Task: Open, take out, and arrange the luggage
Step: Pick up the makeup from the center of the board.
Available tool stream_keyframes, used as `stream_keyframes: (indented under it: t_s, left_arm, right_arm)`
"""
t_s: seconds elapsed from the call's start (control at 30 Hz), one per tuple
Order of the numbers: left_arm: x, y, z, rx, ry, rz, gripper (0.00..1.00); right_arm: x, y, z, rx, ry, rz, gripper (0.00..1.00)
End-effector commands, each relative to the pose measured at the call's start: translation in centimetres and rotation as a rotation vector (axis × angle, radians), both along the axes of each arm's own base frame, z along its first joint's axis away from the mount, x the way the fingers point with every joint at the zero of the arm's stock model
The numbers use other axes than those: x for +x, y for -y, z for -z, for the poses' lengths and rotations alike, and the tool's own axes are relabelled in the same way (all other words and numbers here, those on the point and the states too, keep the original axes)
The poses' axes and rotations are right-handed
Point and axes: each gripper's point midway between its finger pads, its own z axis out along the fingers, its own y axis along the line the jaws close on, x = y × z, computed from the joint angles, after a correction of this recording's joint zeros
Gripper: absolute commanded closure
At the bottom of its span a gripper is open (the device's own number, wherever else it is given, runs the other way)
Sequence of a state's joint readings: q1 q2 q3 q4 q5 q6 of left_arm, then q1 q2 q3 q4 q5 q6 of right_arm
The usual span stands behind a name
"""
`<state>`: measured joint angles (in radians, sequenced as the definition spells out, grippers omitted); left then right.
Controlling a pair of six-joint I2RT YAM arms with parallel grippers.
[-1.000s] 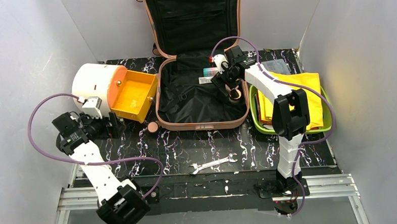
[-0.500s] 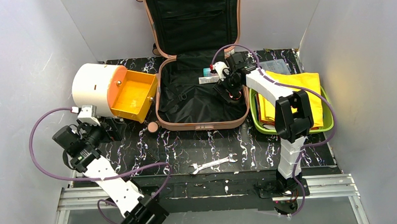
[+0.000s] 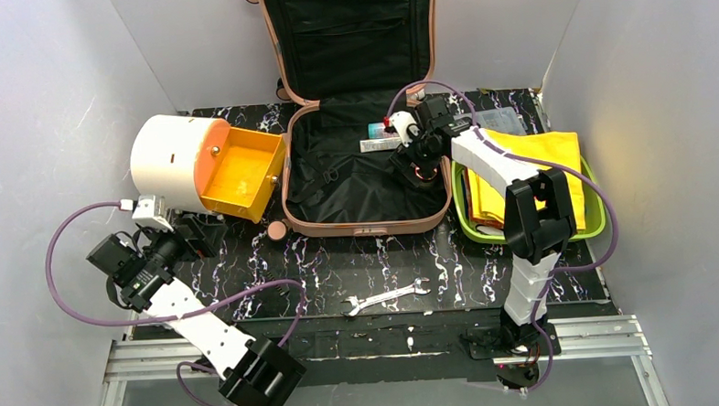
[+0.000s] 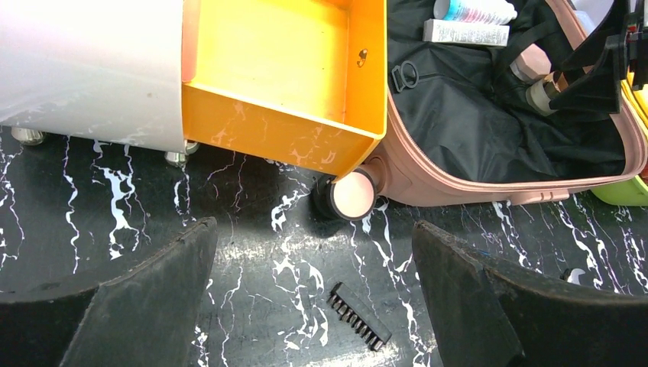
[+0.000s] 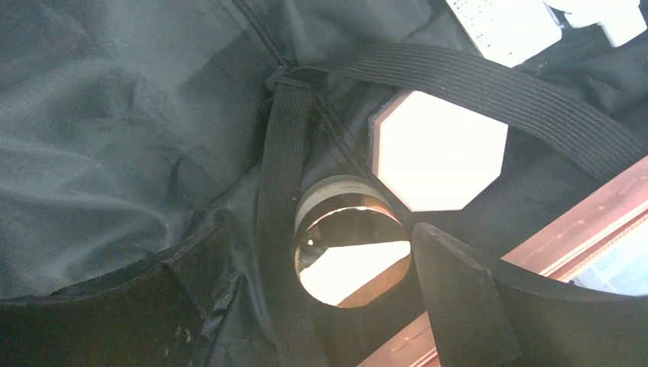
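I log luggage [image 3: 337, 187] open, one strap [image 5: 281, 191] across one jar [image 5: 348, 200]; one drum box [image 3: 173, 158] at its 9 o'clock. Left gripper [image 4: 312, 229] and right gripper [image 5: 294, 256] gape wide, empty.

Beneath the right gripper [image 5: 306, 306] the luggage [image 4: 458, 187] is showing black lining inside a salmon-pink shell, while ahead of the left gripper [image 4: 313, 306] a cream box [image 4: 92, 69] with an orange drawer [image 4: 267, 130] is sitting on the white-veined black table [image 4: 115, 199].

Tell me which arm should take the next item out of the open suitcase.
Right. The right tool hangs open inside the salmon-pink hard-shell suitcase over a round shiny item; the left tool is outside it.
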<state>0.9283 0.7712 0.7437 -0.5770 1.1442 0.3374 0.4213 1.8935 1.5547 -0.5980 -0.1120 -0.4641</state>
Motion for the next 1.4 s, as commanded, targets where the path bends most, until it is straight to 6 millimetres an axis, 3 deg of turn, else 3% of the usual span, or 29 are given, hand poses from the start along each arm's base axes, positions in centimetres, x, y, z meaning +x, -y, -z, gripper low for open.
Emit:
stream_keyframes:
  t_s: [0.0,0.37,0.47,0.6,0.73,0.93,1.37]
  left_arm:
    - [-0.3,0.8,-0.5,-0.023,0.030,0.030,0.02]
    - [-0.7,1.2,-1.1,-0.052,0.058,0.047,0.02]
    - [-0.8,1.2,-1.2,-0.068,0.069,0.052,0.02]
    - [-0.8,1.4,-1.4,-0.086,0.079,0.065,0.02]
    - [-0.8,1.3,-1.3,-0.090,0.074,0.065,0.02]
    - [-1.0,1.5,-1.4,-0.071,0.085,0.068,0.02]
    - [-1.0,1.2,-1.2,-0.068,0.079,0.056,0.02]
  right_arm:
    - [0.8,0.8,-0.9,0.038,0.015,0.024,0.02]
    - [1.9,-0.3,-1.5,0.104,0.048,0.022,0.02]
    - [3.7,-1.4,-2.5,0.122,0.122,0.030,0.01]
    - [6.1,-3.6,-5.5,0.149,0.202,-0.004,0.01]
    - [9.7,-4.8,-7.7,0.144,0.301,-0.005,0.02]
    - [14.0,-5.9,-6.1,0.055,0.345,-0.063,0.02]
    - [16.5,-5.9,0.5,-0.031,0.333,-0.082,0.02]
